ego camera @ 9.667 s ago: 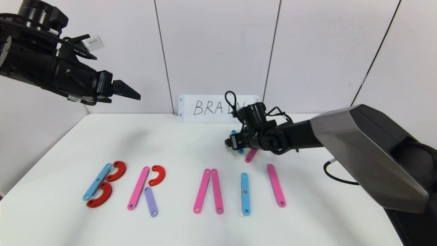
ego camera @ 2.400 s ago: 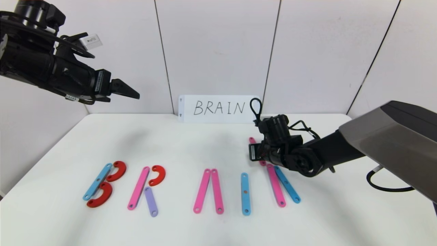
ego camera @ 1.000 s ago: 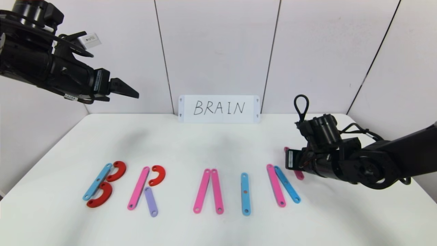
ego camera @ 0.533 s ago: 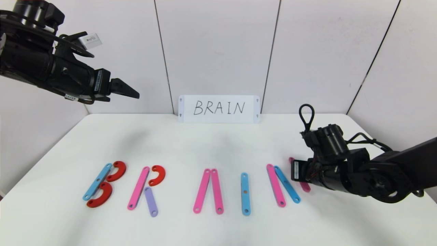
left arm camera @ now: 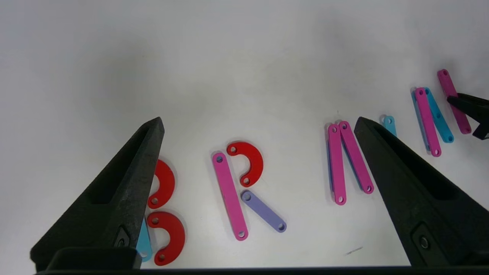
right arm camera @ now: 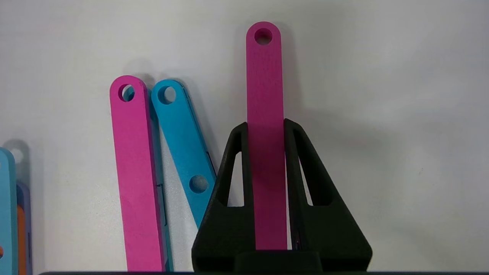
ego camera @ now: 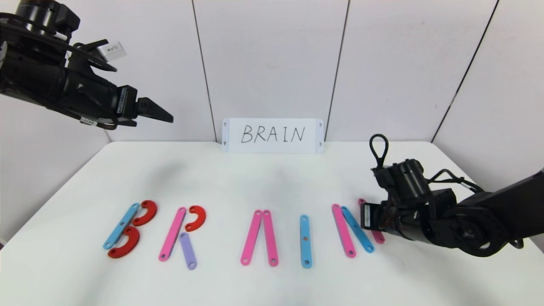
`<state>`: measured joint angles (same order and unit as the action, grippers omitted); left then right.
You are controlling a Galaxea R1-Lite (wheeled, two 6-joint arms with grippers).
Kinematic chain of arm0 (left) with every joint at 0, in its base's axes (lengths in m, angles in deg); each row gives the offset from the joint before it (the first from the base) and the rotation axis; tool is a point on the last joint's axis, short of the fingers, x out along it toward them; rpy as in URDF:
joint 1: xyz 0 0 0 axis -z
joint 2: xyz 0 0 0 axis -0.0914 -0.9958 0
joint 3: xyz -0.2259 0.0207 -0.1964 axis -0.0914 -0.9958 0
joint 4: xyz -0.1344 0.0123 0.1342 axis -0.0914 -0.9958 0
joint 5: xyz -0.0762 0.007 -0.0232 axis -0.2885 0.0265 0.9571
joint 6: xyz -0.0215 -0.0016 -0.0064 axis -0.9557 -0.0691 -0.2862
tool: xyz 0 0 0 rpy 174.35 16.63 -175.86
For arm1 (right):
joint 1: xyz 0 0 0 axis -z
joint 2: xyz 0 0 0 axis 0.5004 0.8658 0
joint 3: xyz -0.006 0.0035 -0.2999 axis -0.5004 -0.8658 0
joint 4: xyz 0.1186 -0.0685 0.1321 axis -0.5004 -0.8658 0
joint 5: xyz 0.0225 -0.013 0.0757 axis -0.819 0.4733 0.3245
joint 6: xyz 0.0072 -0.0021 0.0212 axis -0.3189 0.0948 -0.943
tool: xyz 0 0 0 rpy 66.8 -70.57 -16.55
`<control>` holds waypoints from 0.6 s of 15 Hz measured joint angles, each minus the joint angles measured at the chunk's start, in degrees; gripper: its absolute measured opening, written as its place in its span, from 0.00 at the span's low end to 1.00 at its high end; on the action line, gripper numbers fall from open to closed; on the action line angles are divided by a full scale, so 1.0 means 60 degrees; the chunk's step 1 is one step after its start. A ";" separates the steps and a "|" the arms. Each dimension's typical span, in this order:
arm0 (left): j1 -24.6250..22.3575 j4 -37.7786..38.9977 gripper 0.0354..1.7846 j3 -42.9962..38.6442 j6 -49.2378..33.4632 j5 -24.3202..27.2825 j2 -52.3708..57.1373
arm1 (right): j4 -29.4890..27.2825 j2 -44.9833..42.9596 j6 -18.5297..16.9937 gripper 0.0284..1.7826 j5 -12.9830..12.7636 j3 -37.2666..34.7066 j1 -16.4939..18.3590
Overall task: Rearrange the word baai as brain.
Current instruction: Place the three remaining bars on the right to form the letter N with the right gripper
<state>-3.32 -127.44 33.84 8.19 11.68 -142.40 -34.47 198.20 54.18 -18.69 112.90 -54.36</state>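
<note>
The word of flat plastic pieces lies in a row across the table's front. It has a blue bar with two red curves (ego camera: 127,231), then a pink bar, red curve and purple bar (ego camera: 182,231). After these come two pink bars (ego camera: 260,237), a single blue bar (ego camera: 305,241), then a pink bar (ego camera: 343,230) with a slanted blue bar (ego camera: 358,229). My right gripper (right arm camera: 265,126) (ego camera: 370,219) is shut on another pink bar (right arm camera: 263,76), held low just right of the slanted blue bar (right arm camera: 179,130). My left gripper (left arm camera: 259,121) (ego camera: 157,112) hangs open and empty high at the back left.
A white card (ego camera: 273,135) with handwritten BRAIN stands against the back wall. Bare table (ego camera: 272,182) lies between the card and the letters. The right arm's body reaches in over the table's right edge.
My right gripper has brought the pink bar nearer and further right, close beside the slanted blue bar. The left arm and the other pieces have not moved.
</note>
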 joint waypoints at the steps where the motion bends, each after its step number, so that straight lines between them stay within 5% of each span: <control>1: 0.0000 0.0000 0.98 0.0000 0.0000 0.0006 0.0004 | 0.0008 0.0051 0.0004 0.14 -0.0002 0.0004 0.0004; 6: 0.0000 0.0000 0.97 0.0000 0.0004 0.0006 0.0014 | 0.0211 0.0163 0.0014 0.21 -0.0018 -0.0014 0.0037; 9: 0.0000 0.0000 0.97 0.0000 0.0004 0.0004 0.0014 | 0.0201 0.0138 0.0010 0.40 -0.0018 -0.0030 0.0065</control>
<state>-3.32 -127.44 33.84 8.22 11.70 -142.31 -33.27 199.03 54.24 -18.80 112.72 -53.97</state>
